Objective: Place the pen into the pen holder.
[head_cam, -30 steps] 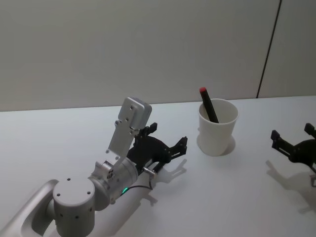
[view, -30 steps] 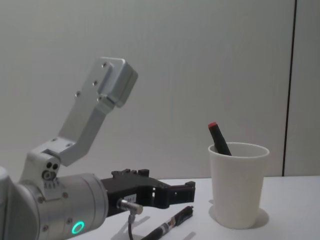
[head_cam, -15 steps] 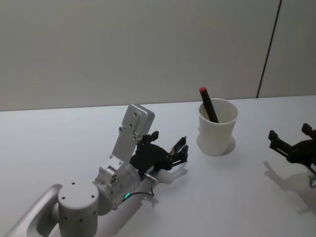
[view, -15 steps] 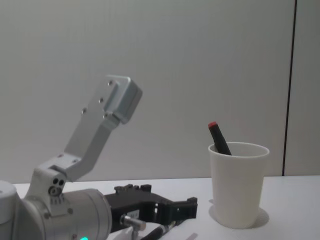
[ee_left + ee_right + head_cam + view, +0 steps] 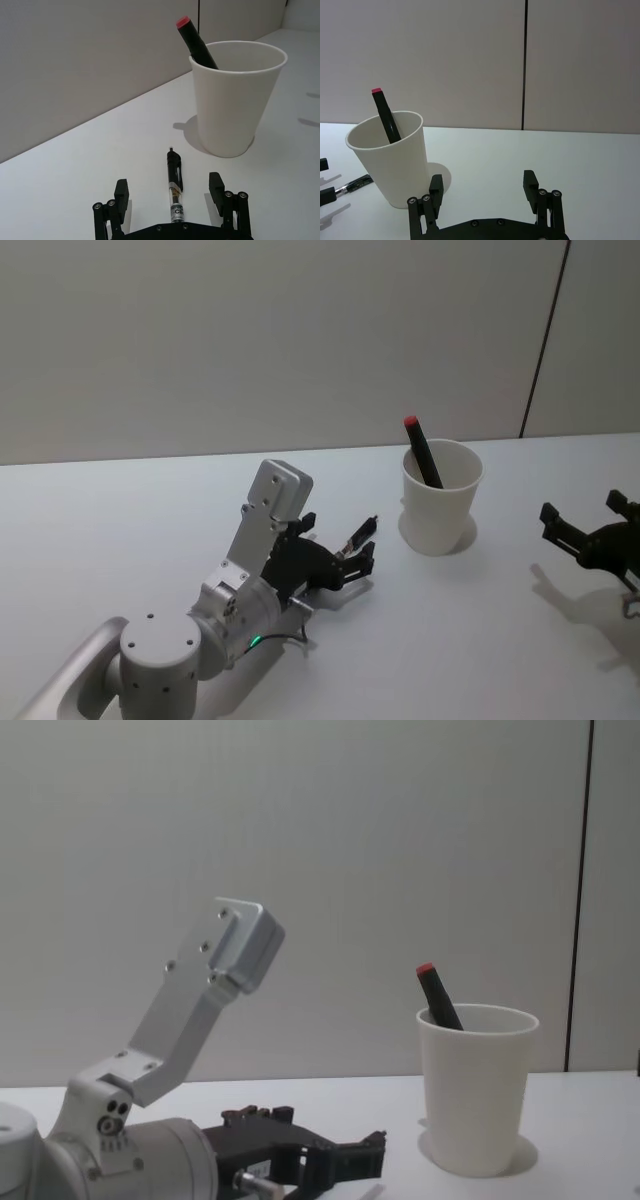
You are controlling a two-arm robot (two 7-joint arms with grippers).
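Observation:
A black pen (image 5: 174, 182) with a clear barrel lies on the white table, its button end toward the pen holder (image 5: 235, 100). My left gripper (image 5: 168, 189) is open and low over the table, one finger on each side of the pen without touching it. From the head view the same gripper (image 5: 345, 558) sits left of the white paper cup (image 5: 440, 496), the pen (image 5: 361, 532) poking out beyond its fingers. A black marker with a red cap (image 5: 421, 452) leans inside the cup. My right gripper (image 5: 483, 183) is open, hovering right of the cup (image 5: 390, 159).
The left arm's grey links (image 5: 200, 1010) rise over the table's left front. A grey wall with a dark vertical seam (image 5: 545, 340) stands behind the table. The right gripper (image 5: 590, 532) hangs near the right edge of the table.
My left gripper has come down and forward over the pen, so the pen now lies between its open fingers. The right gripper has barely shifted. The cup and marker have stayed put.

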